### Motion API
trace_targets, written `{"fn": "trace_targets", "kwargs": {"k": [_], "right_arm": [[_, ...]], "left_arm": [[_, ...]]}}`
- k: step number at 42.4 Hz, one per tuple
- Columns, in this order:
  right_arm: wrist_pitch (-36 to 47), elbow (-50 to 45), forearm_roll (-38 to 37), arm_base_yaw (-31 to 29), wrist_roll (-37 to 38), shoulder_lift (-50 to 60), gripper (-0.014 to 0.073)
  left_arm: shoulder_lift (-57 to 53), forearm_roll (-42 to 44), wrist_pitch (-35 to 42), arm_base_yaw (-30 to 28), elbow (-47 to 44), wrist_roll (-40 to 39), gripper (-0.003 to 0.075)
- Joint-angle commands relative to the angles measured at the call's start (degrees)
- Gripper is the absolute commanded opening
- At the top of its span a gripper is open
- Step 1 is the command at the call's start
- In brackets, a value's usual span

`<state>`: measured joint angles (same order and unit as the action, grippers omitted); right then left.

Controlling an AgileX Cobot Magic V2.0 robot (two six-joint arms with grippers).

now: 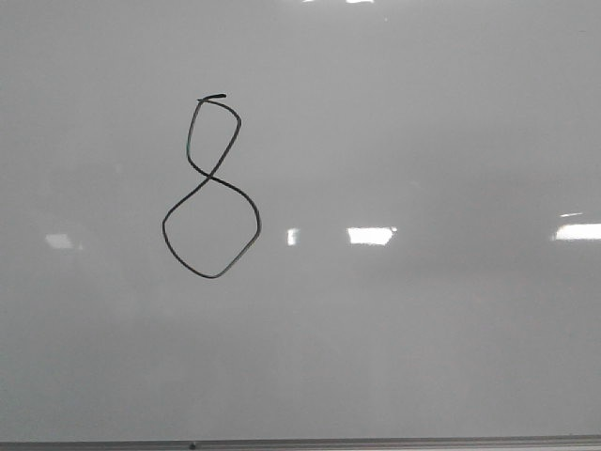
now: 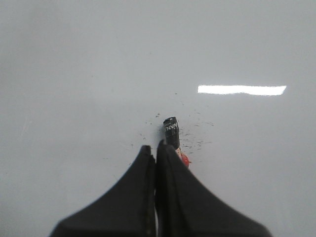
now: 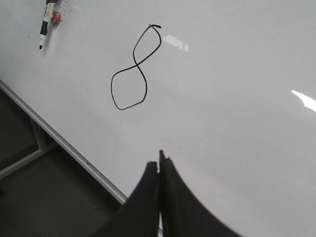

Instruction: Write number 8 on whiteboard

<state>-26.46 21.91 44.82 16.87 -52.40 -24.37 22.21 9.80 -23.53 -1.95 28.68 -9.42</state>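
Note:
The number 8 (image 1: 207,176) is drawn in thin black line on the whiteboard (image 1: 423,141), left of centre, with a short tick at its top. It also shows in the right wrist view (image 3: 137,65). Neither gripper shows in the front view. My left gripper (image 2: 154,147) is shut, jaws pressed together with nothing between them, well above the board. A black marker (image 2: 171,131) pokes out from behind one finger, not gripped. My right gripper (image 3: 159,160) is shut and empty, above the board near its framed edge, apart from the 8.
The marker (image 3: 44,24) lies on the board away from the 8, a small red thing (image 3: 56,17) beside it, also in the left wrist view (image 2: 184,159). Black specks dot the board around it. The grey frame (image 3: 59,140) borders dark floor.

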Motion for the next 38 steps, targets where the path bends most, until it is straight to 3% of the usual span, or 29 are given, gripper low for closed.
{"fn": "trace_targets", "kwargs": {"k": [1,7,11,17,28,38], "right_arm": [[2.7,1.55,1.99,-0.39,0.14,-0.14,-0.0068],[2.7,1.55,1.99,-0.39,0.14,-0.14,-0.0068],[2.7,1.55,1.99,-0.39,0.14,-0.14,-0.0068],[2.7,1.55,1.99,-0.39,0.14,-0.14,-0.0068],[2.7,1.55,1.99,-0.39,0.14,-0.14,-0.0068],[2.64,1.55,1.99,-0.39,0.14,-0.14,-0.0068]], "left_arm": [[0.05,0.15,4.5,0.02,0.98,-0.21,-0.0021],[-3.43,-0.99,12.88,0.02,-5.56,0.3,-0.0021],[-8.06,-8.56,18.99,0.02,-10.44,7.21,-0.0021],[-14.98,-16.3,18.86,0.02,-16.99,13.57,-0.0021],[-23.16,-16.17,18.74,0.02,-26.89,13.55,-0.0021],[-23.43,-14.46,16.77,0.02,-29.88,13.55,-0.0021]]}}
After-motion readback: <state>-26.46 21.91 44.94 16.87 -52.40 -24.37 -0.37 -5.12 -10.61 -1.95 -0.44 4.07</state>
